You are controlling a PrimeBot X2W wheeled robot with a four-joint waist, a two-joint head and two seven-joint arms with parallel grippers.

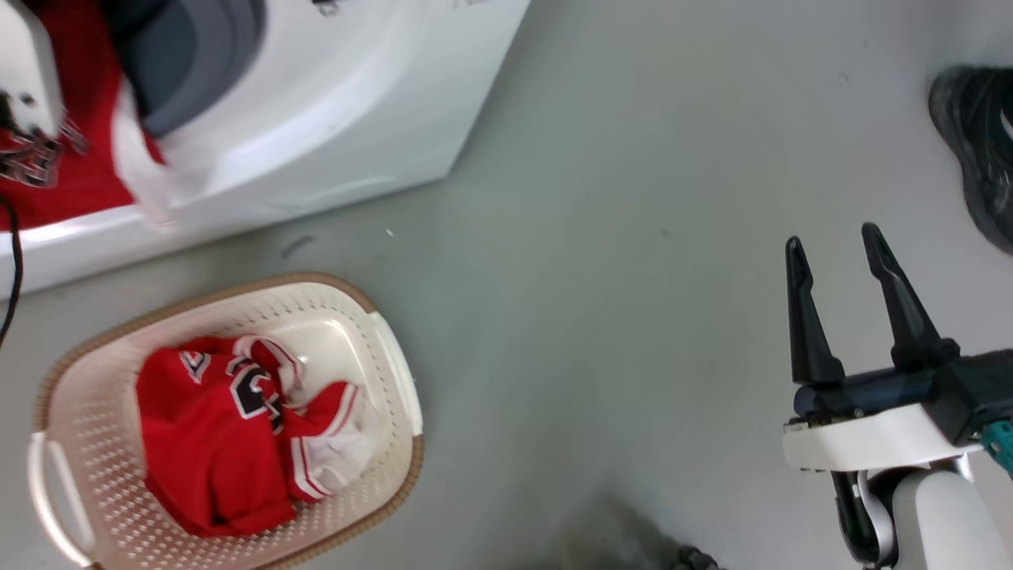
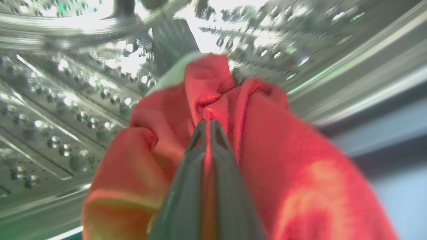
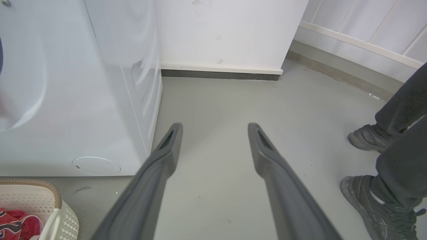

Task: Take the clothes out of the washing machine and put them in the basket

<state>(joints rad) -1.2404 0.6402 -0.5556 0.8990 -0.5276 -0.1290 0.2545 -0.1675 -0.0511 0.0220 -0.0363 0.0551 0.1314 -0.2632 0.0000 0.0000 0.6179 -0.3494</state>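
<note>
Below — grey floor (image 1: 593, 277) under the basket (image 1: 87, 467)

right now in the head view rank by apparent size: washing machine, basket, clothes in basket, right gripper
1. washing machine
2. basket
3. clothes in the basket
4. right gripper, nearer the camera, so true size unsure

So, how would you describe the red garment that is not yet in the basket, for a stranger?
Find the big white washer. At its steel drum, a red garment is pinched in the shut left claw. Unlike the jersey, which lies crumpled in the cream basket on the floor, this one is held up by the claw.
</note>
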